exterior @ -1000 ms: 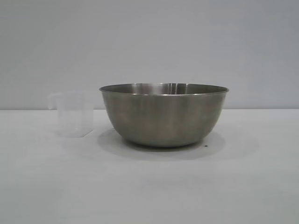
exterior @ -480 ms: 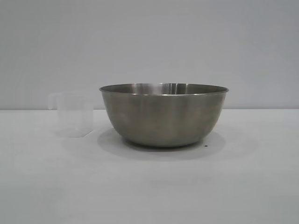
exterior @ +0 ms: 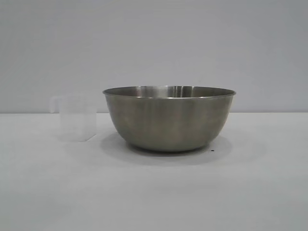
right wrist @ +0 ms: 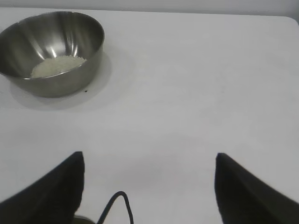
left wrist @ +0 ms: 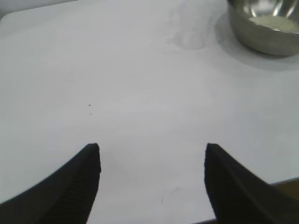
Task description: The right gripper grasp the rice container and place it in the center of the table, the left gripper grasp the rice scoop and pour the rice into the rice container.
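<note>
Both arms stand back, claws angled down over the bare table [exterior: 250,192]: left gripper [left wrist: 152,154] and right gripper [right wrist: 149,161] spread wide, holding nothing; rice [right wrist: 57,65] lies inside the rice container [exterior: 168,118], rice scoop [exterior: 77,118] upright just beside it.

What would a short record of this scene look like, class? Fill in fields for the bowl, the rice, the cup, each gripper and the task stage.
rice container: upright on the table
rice: small heap inside the bowl
rice scoop: upright beside the bowl, looks empty
left gripper: open, empty, away from both
right gripper: open, empty, away from the bowl
stage: rice already in the bowl
</note>
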